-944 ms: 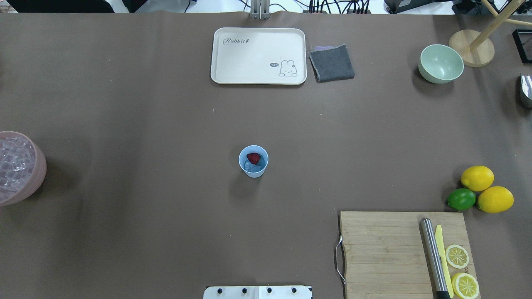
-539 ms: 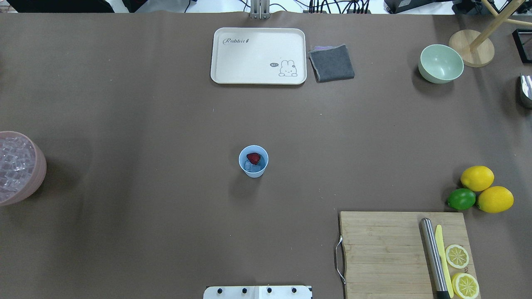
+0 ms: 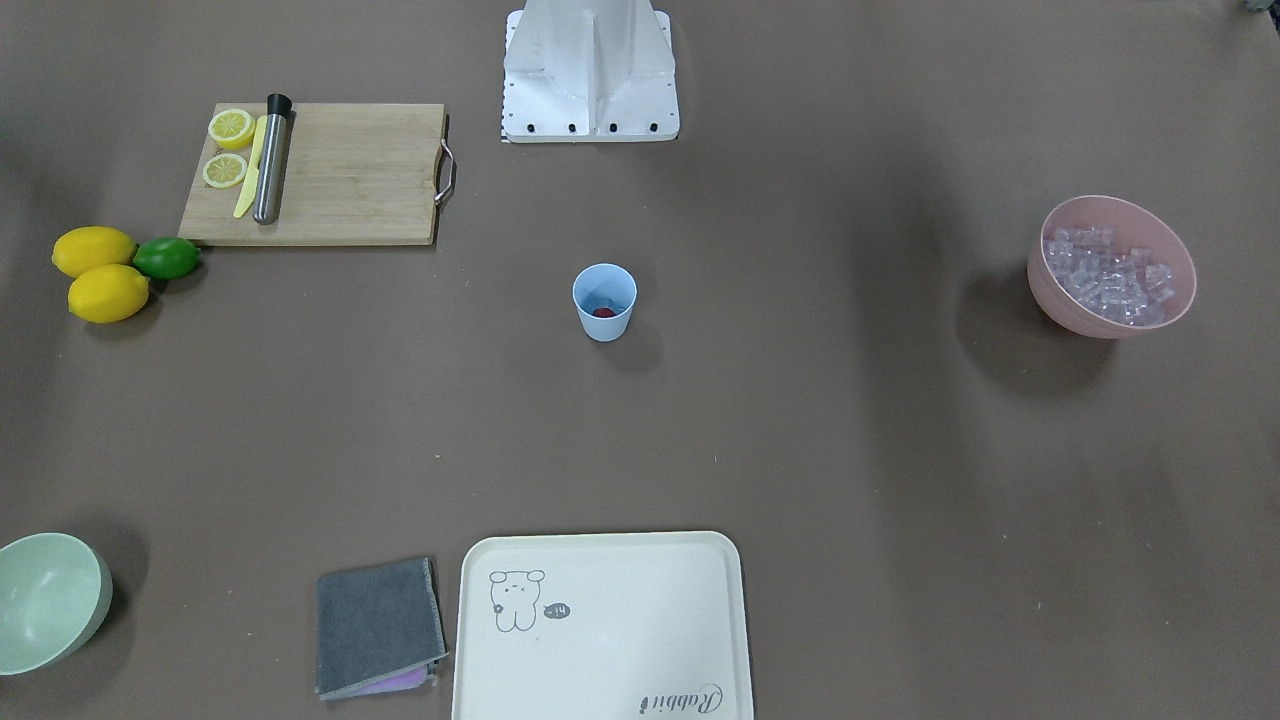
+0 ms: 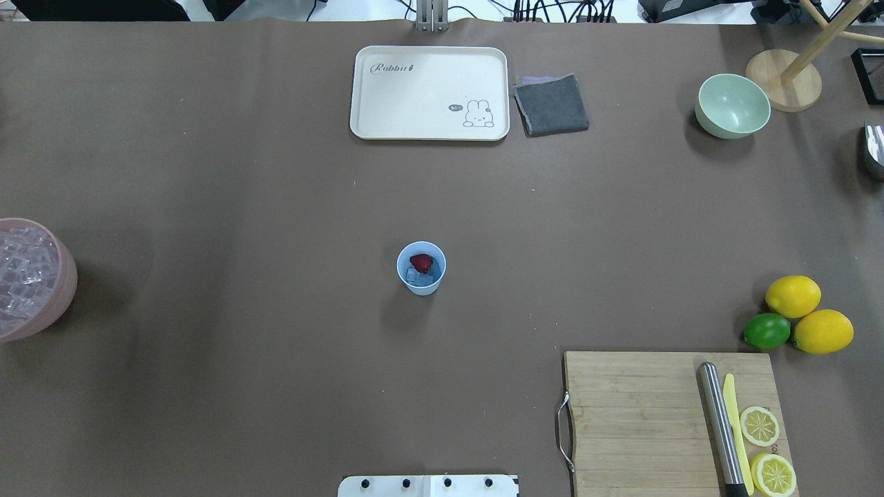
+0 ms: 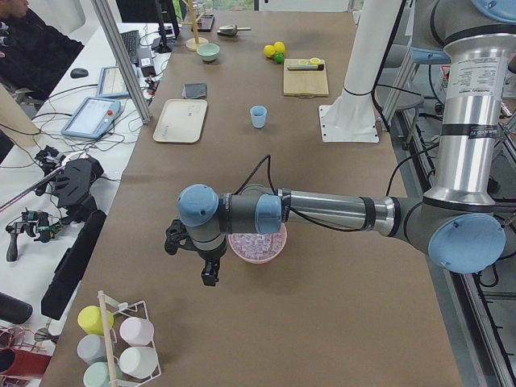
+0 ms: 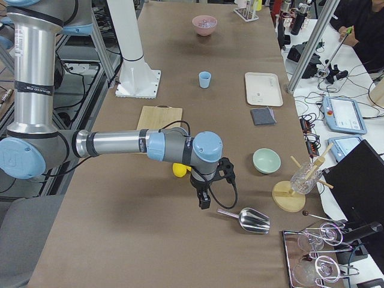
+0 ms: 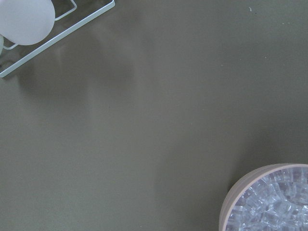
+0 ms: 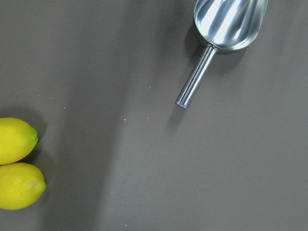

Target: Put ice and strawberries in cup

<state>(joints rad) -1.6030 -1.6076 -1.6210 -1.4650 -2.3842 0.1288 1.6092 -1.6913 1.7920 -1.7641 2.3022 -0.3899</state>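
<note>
The light-blue cup (image 4: 421, 284) stands upright mid-table, also in the front-facing view (image 3: 604, 325). Inside it lie the dark-red strawberry (image 4: 421, 263) and clear ice cubes (image 4: 414, 277). More ice (image 3: 1105, 275) fills the pink bowl (image 3: 1045, 295) at my left end of the table. My left gripper (image 5: 210, 272) hangs beside that bowl (image 5: 278, 246), seen only in the exterior left view; I cannot tell whether it is open or shut. My right gripper (image 6: 205, 203) hangs near a metal scoop (image 6: 252, 221), seen only in the exterior right view; I cannot tell its state either.
A cream tray (image 4: 428, 93) and grey cloth (image 4: 551, 105) lie at the far edge. A mint-green bowl (image 4: 732, 105) is at the far right. Two lemons (image 4: 793, 296) and a lime (image 4: 766, 331) sit by the cutting board (image 4: 635, 421), which holds a knife and lemon slices.
</note>
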